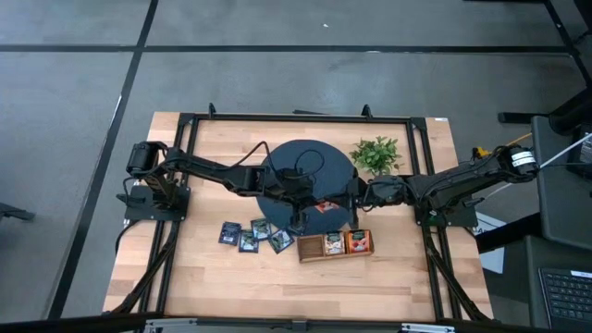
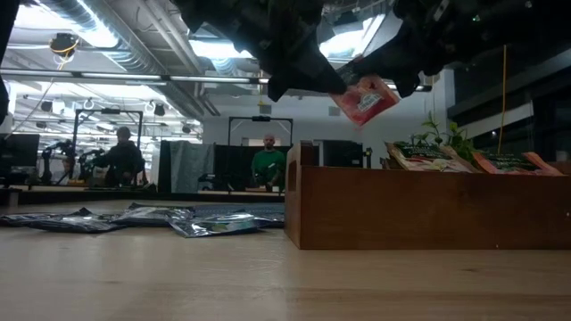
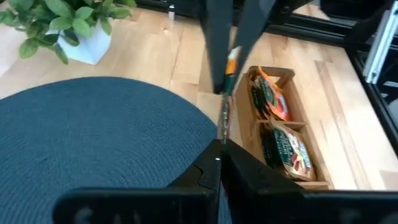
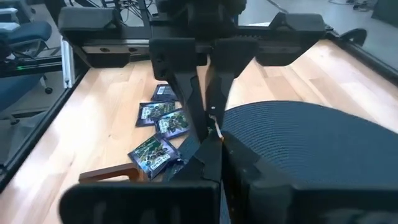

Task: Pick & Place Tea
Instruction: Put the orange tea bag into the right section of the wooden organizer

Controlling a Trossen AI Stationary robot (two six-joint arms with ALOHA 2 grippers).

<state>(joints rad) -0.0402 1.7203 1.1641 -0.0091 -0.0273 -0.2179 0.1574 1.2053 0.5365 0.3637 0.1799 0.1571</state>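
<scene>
An orange-red tea sachet (image 2: 364,100) hangs in the air over the round dark mat (image 1: 305,171), between my two grippers. My left gripper (image 1: 311,205) reaches in from the table's left and is shut on it. My right gripper (image 1: 339,203) reaches in from the table's right and is shut on its other end. Several dark sachets (image 1: 254,235) lie flat on the wood near the mat's front. A narrow wooden tray (image 1: 336,246) right of them holds a beige and an orange sachet. My left gripper pinches one end of the orange-red sachet (image 3: 223,132) between its two fingers, slanting down from the table's left. The sachet shows edge-on here, clear of the mat. My right gripper pinches the opposite end (image 3: 231,61) between its two fingers, nearly level from the table's right. The sachet spans the gap, tilted (image 2: 370,96).
A small potted plant (image 1: 375,154) stands at the mat's far right. The tray's wall (image 2: 428,209) rises near the front edge, below the grippers. A black frame (image 1: 185,185) borders the table. People sit in the room behind (image 2: 268,165).
</scene>
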